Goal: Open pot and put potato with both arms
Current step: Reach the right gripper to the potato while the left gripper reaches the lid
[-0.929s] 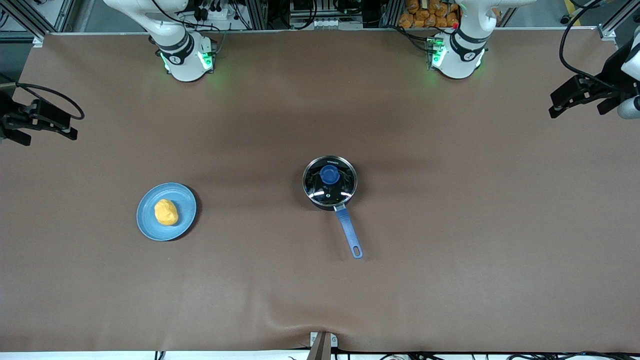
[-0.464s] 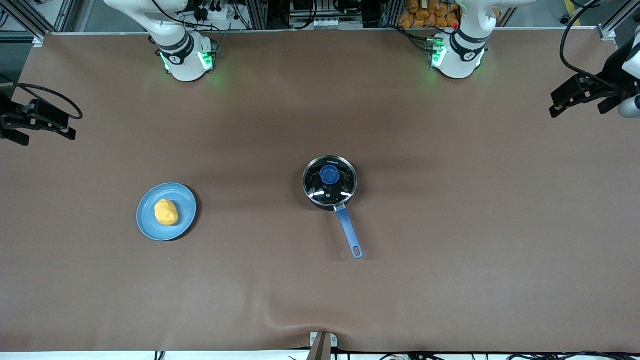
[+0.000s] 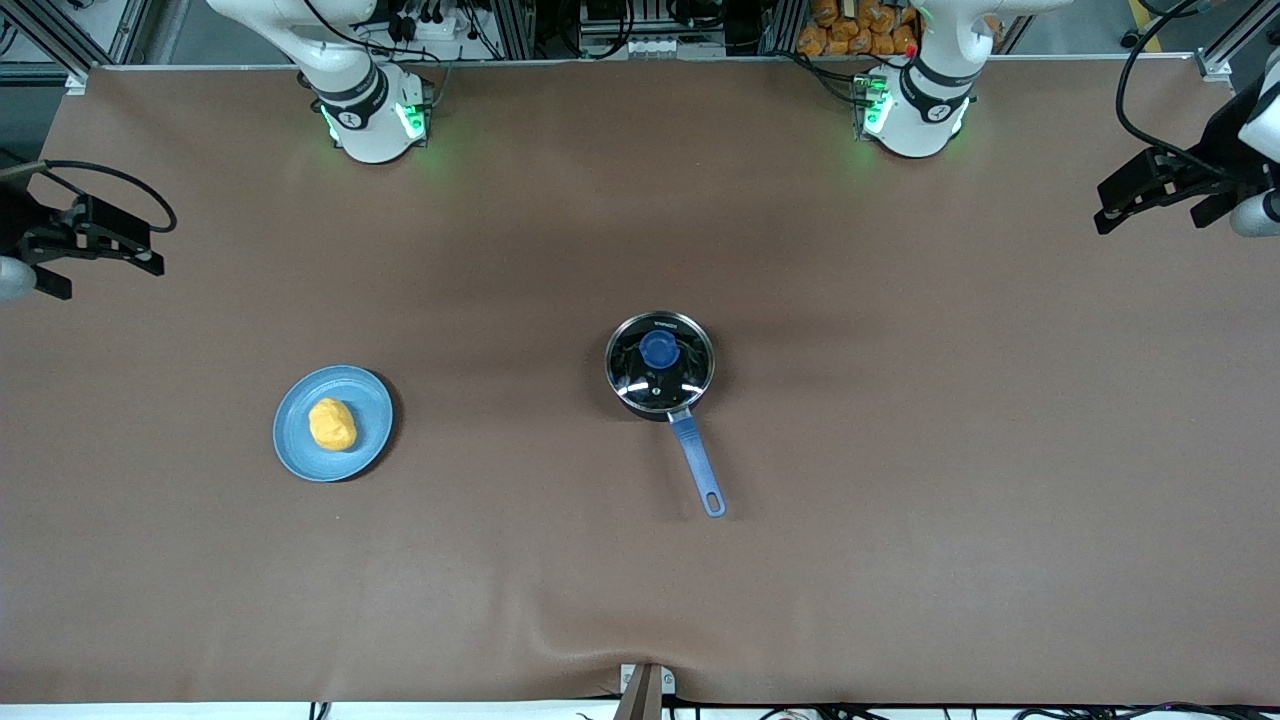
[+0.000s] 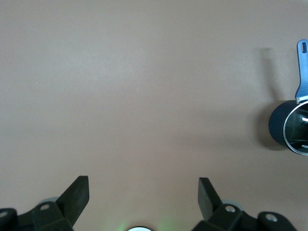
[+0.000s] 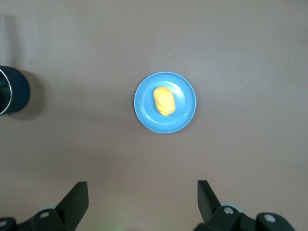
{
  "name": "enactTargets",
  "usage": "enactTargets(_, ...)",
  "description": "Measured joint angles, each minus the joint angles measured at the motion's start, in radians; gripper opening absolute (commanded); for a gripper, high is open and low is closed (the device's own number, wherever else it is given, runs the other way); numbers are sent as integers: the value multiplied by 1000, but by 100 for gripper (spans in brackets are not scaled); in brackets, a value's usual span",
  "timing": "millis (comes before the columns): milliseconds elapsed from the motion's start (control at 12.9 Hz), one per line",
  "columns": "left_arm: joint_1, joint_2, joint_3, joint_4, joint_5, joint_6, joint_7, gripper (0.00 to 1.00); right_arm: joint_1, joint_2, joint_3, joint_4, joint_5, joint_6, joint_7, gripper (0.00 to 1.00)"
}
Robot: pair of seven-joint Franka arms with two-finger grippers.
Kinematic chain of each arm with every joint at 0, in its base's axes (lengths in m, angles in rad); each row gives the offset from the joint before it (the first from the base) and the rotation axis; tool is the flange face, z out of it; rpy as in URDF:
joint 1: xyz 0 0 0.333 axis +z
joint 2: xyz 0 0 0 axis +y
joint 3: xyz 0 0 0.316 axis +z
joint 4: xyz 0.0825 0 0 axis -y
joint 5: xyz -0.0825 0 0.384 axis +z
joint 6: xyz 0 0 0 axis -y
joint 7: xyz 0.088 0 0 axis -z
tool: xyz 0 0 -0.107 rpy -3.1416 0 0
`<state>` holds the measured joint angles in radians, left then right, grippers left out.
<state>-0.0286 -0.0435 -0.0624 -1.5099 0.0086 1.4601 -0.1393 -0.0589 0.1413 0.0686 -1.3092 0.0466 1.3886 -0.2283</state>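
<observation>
With both our left gripper (image 4: 143,192) and right gripper (image 5: 143,195) spread wide and empty, we judge the pot (image 3: 660,365) lid's glass fragile, best pinched by its knob (image 3: 659,348).

Scene is evenly and fairly brightly lit from overhead; the brown table (image 3: 900,450) reads matte, with a paler washed patch below the pot (image 3: 660,365) toward the front camera. Soft, short shadows are cast: a dark crescent beside the plate (image 3: 372,445) on the side toward the pot, a faint band across the table level with the pot. White glare streaks are seen on the glass lid (image 3: 645,385). Green indicator glow is spilled onto the cloth at both arm bases. Front view is sharp. In both wrist views the table is in focus; the finger silhouettes (image 4: 77,195) (image 5: 77,197) are rendered dark with slightly soft edges.
</observation>
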Motion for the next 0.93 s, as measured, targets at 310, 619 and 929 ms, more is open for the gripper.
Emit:
enactTargets(310,-7,59,-56,-3,-110,0,-121,100,2,1,-1,-10,0,0,26,100)
enactTargets(619,-17,132,-182,-3,-113,59,-302,100,1,2,-3,-20,0,-9,116,100)
enactTargets(929,-79,164,-211,-3,-114,91,-408,100,7,45,1,-107,5,13,120,100)
